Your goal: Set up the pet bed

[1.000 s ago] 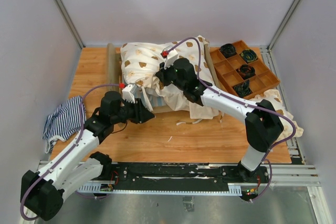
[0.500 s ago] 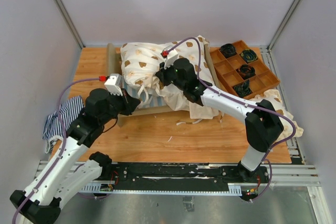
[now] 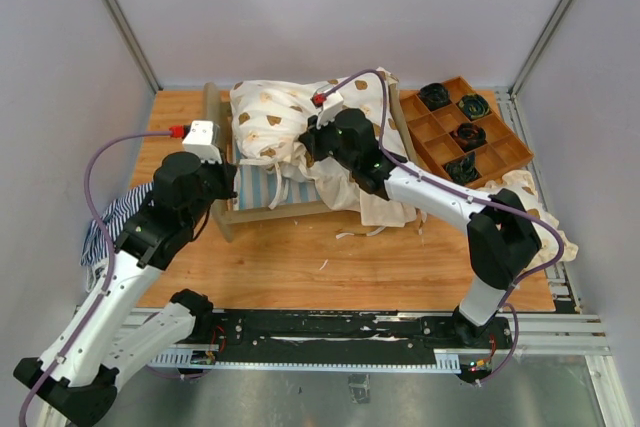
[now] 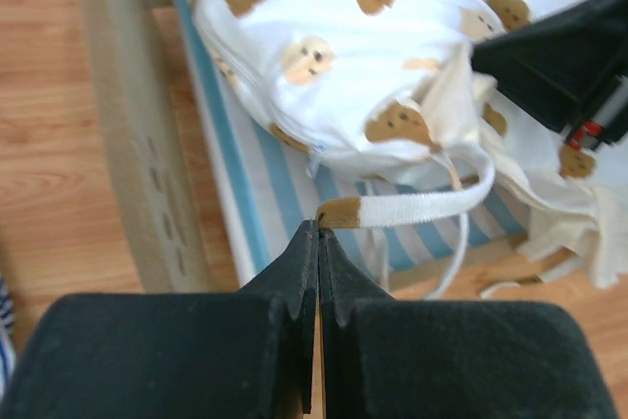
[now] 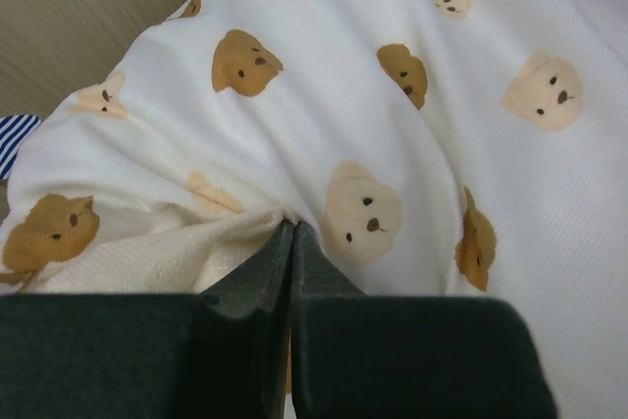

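Over the last second the left arm (image 3: 180,192) swung from the bed's near rail toward the left edge of the surface (image 3: 300,267). This drew the strap (image 4: 422,208) out and uncovered the striped mattress (image 3: 262,187), so the cover (image 3: 270,117) was judged only partly arranged. The left jaws were clamped on the strap's brown tip. The right jaws were pinched together on a fold of the cover. The pet bed (image 3: 280,211) lay at the far edge, left of centre, just ahead of the left jaws and beneath the right jaws.
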Robot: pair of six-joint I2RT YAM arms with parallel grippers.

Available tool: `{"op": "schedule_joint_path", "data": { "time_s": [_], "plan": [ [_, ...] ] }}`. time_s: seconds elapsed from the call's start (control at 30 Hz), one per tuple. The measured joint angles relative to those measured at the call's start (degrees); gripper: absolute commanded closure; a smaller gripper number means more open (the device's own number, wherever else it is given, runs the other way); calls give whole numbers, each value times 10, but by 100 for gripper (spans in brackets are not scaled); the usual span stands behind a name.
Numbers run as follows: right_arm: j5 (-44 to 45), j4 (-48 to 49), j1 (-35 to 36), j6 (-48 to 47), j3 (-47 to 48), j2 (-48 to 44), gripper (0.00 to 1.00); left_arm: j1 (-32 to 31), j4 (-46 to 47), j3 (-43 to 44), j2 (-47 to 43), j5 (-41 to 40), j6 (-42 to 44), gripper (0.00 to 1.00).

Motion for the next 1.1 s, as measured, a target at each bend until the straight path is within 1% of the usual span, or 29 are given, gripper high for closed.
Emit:
{"op": "schedule_joint_path", "data": {
  "time_s": [0.17, 0.4, 0.6, 0.63, 0.7, 0.77, 0.83, 0.93, 1.1],
  "plan": [
    [-3, 2, 0, 2, -4, 0, 100, 0, 13, 17, 20, -61, 45, 100],
    [-3, 4, 0, 2, -5, -1, 100, 0, 41, 16, 30, -92, 89, 100],
    [-4, 4, 0, 2, -5, -2, 100, 0, 60, -33, 23, -103, 85, 99],
    [-4, 4, 0, 2, -5, -2, 100, 0, 61, -46, 21, -108, 81, 94],
    [-5, 4, 0, 2, -5, -2, 100, 0, 59, -71, 15, -118, 70, 77],
    [-8, 4, 0, 2, -5, -2, 100, 0, 56, -85, 10, -119, 60, 67],
    [-9, 4, 0, 2, -5, -2, 100, 0, 56, -90, 5, -106, 57, 59],
    [-13, 4, 0, 2, -5, -2, 100, 0, 69, -94, -12, -57, 64, 52],
    [-17, 4, 0, 8, -5, -2, 100, 0, 98, -113, -22, 39, 104, 47]
  ]
}}
